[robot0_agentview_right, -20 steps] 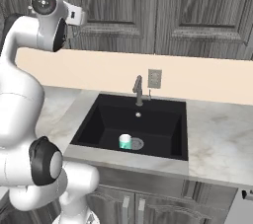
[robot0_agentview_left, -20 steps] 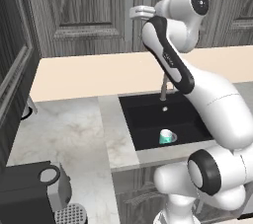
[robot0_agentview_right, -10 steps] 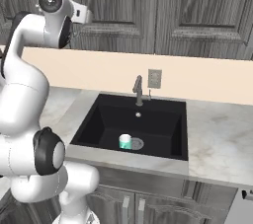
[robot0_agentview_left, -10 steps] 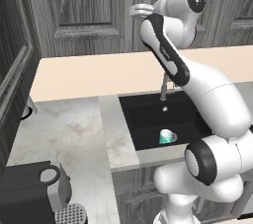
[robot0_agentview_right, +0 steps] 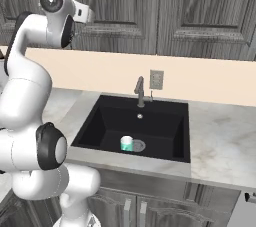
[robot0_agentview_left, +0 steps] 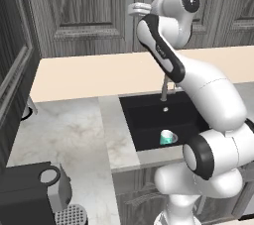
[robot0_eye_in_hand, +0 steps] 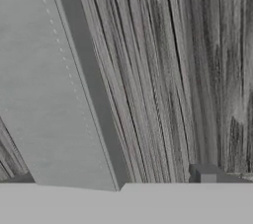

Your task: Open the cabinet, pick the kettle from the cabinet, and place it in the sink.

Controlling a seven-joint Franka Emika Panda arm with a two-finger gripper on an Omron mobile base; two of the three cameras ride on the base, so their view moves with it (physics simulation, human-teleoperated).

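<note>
Grey bar handle (robot0_eye_in_hand: pixel 49 85) fills the view; gripper (robot0_agentview_left: pixel 133 9) wide at the cabinet (robot0_agentview_left: pixel 89 6), needs closing on it.

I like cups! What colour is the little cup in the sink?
The cup is teal and white, clearest in the right base view.
</note>
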